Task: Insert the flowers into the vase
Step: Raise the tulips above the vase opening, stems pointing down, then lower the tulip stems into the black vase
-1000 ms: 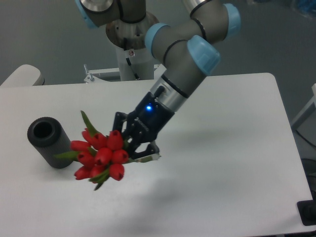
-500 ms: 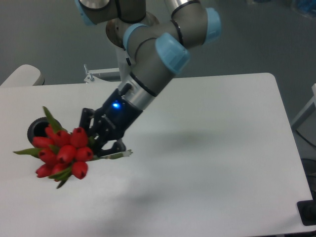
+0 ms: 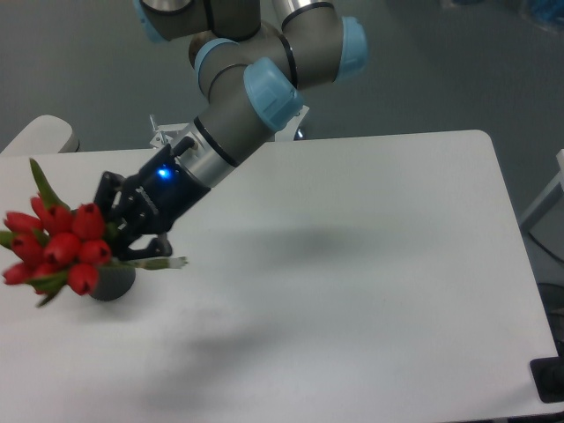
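My gripper point(image 3: 132, 236) is shut on the flowers point(image 3: 57, 248), a bunch of red tulip buds with green leaves, held in the air at the table's left side. The buds point left and the thin green stem ends point(image 3: 169, 262) stick out to the right of the fingers. The dark grey vase point(image 3: 113, 281) stands on the table right under the bunch and the gripper. Only its lower part shows; its mouth is hidden behind the buds and the fingers.
The white table point(image 3: 370, 264) stretches to the right of the arm. The robot's base point(image 3: 233, 106) stands at the back edge. A rounded white object point(image 3: 40, 134) sits at the far left behind the table.
The arm has swung left with the flowers, from beside the vase to over it. The bunch now covers the vase's mouth, which showed a second ago.
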Tool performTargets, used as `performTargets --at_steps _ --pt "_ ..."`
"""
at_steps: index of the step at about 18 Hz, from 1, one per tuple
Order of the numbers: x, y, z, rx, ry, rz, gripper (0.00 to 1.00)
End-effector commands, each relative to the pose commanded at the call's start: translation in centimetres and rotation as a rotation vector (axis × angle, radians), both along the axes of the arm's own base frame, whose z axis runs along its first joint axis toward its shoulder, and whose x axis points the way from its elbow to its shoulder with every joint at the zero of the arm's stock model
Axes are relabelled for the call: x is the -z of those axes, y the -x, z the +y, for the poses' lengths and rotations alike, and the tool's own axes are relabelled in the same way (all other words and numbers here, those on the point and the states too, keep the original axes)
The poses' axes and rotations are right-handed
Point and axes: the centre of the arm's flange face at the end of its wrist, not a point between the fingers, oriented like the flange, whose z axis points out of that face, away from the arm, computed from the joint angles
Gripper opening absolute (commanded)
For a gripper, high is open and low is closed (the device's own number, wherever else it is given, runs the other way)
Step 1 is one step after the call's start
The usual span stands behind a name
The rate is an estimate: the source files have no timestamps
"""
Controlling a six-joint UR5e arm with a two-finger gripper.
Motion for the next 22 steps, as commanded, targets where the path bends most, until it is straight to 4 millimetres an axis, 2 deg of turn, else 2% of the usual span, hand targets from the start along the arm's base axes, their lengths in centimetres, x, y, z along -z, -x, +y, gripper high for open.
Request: performTargets --at_steps 8,10,13,17,20,22 --pt "-2.9 -0.5 -0.7 0.07 -0.145 -0.103 0.17" --pt "-3.5 -1.1 -0.7 0.09 -0.169 -0.118 0.17" --pt "-4.1 -2.7 -1.9 0.112 -0.203 -0.123 0.17" --pt "-3.0 -3.8 -2.7 0.127 -0.222 -0.117 0.17" --pt "-1.4 -5.6 -2.7 0.164 -0.25 -0.103 0.17" --pt "-0.9 -6.0 -2.7 0.173 -0.257 -0.097 0.17"
